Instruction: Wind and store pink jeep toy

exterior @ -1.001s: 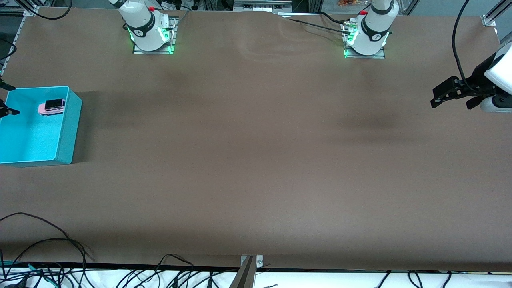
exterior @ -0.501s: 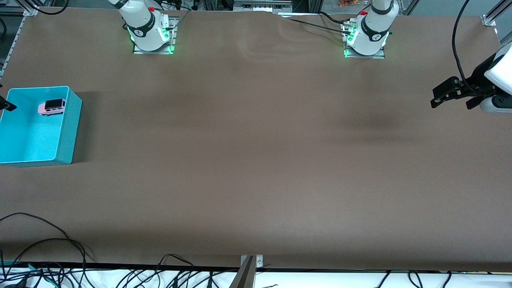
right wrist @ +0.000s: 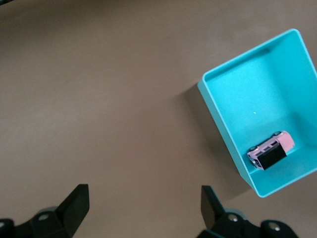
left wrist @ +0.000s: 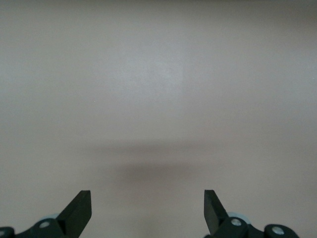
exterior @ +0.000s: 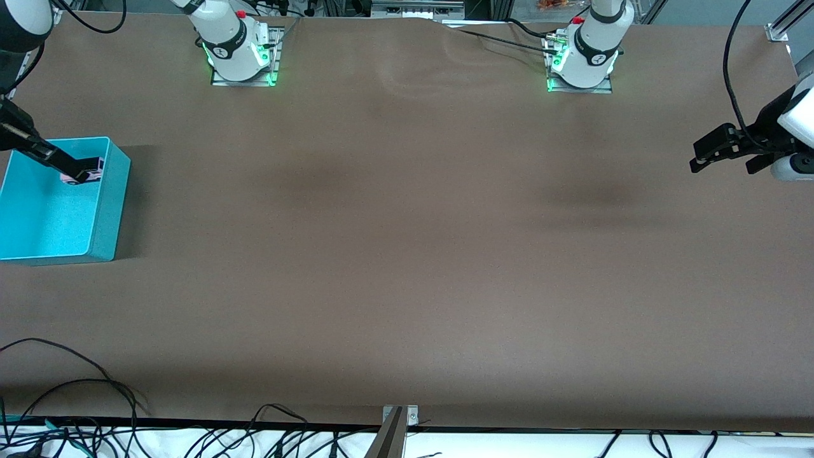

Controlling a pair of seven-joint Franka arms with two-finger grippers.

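Jeep (right wrist: 271, 150) is already parked in the bin (right wrist: 223, 119), so storing looks done. Left gripper (left wrist: 147, 208) and right gripper (right wrist: 143, 206) are both spread, nothing held; only parking the arms seems needed.

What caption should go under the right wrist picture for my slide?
Open right gripper hangs above the brown table; the pink jeep toy sits inside the turquoise bin.

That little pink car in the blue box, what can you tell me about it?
The jeep is a tiny boxy toy with a pale pink body, a black roof and dark wheels; it looks like plastic. It stands on its wheels on the floor of the turquoise bin, in a corner close to the walls, at the right arm's end of the table. Nothing grips it. In the front view part of the right arm crosses in front of it, so only a bit of it shows.
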